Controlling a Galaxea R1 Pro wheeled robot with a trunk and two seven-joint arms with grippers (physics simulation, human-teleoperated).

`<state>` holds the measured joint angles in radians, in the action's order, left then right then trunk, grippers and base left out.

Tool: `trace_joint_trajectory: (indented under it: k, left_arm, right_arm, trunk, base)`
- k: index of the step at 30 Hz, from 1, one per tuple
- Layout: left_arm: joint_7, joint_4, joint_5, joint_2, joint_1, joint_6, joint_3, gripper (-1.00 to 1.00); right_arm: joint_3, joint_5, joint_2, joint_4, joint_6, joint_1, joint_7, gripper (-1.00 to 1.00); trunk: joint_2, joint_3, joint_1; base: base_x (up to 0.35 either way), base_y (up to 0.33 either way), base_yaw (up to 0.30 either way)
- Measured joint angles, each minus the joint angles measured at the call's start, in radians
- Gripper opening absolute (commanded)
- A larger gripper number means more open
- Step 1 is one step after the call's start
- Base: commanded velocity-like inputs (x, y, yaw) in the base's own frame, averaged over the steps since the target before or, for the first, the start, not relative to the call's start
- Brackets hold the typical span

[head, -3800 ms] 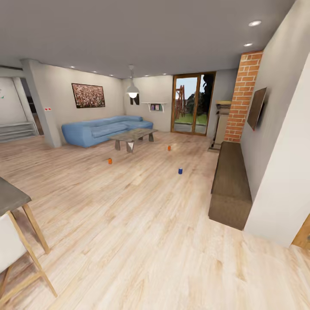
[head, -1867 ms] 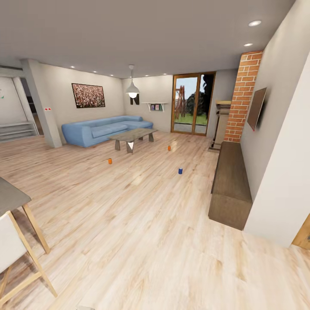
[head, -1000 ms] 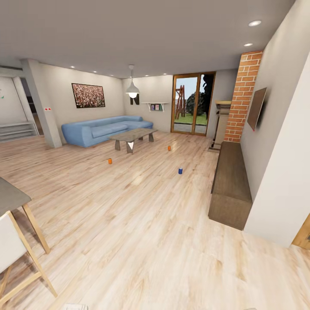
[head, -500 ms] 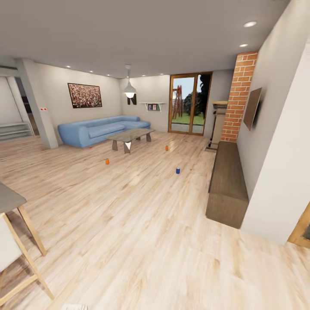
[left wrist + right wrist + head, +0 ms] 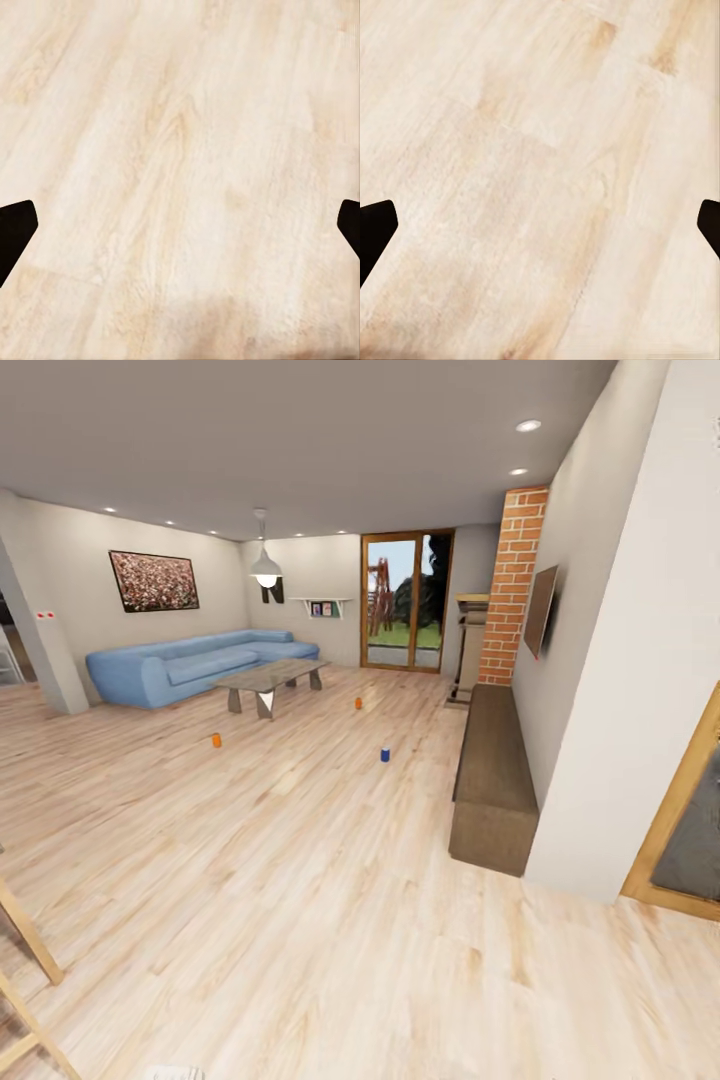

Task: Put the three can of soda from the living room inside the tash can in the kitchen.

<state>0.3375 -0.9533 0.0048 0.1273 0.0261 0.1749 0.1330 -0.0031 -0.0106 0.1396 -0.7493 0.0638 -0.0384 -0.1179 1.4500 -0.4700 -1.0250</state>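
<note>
The head view has swung right. The three soda cans, orange (image 5: pixel 215 740), orange (image 5: pixel 358 703) and blue (image 5: pixel 385 754), stand far off on the wood floor (image 5: pixel 300 880). Both grippers (image 5: pixel 180 225) (image 5: pixel 540 225) are spread wide, holding nothing; the approach has barely begun.

orange can (image 5: pixel 216 740) — orange can (image 5: pixel 358 703) — blue can (image 5: pixel 385 755) | upright, floor (image 5: pixel 300 880)

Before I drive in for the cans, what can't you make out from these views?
- Head view: the dark blue can and two orange cans are too small to read labels or dents.
- Head view: the wooden frame is cut off by the picture's edge.
- Wrist views: left gripper and right gripper fingertips are cropped at the edges.
</note>
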Motion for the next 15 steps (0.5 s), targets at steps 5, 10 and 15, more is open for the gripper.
trace_joint_trajectory:
  k: [5, 10, 15]
  left_arm:
    - [0.0, -0.001, 0.0, 0.0, 0.0, 0.0, 0.0, 1.0]
    - [0.0, -0.001, 0.0, 0.0, 0.0, 0.0, 0.0, 1.0]
    - [0.0, -0.001, 0.0, 0.0, 0.0, 0.0, 0.0, 1.0]
  right_arm:
    - [0.0, 0.0, 0.0, 0.001, 0.0, 0.0, 0.0, 1.0]
    - [0.0, 0.0, 0.0, 0.0, -0.001, 0.0, 0.001, 1.0]
    - [0.0, 0.0, 0.0, 0.0, -0.001, 0.0, 0.0, 1.0]
  trunk:
    - [0.0, 0.0, 0.0]
    - [0.0, 0.0, 0.0]
    - [0.0, 0.0, 0.0]
  base:
    - [0.0, 0.0, -0.029]
    - [0.0, 0.0, -0.007]
    - [0.0, 0.0, -0.043]
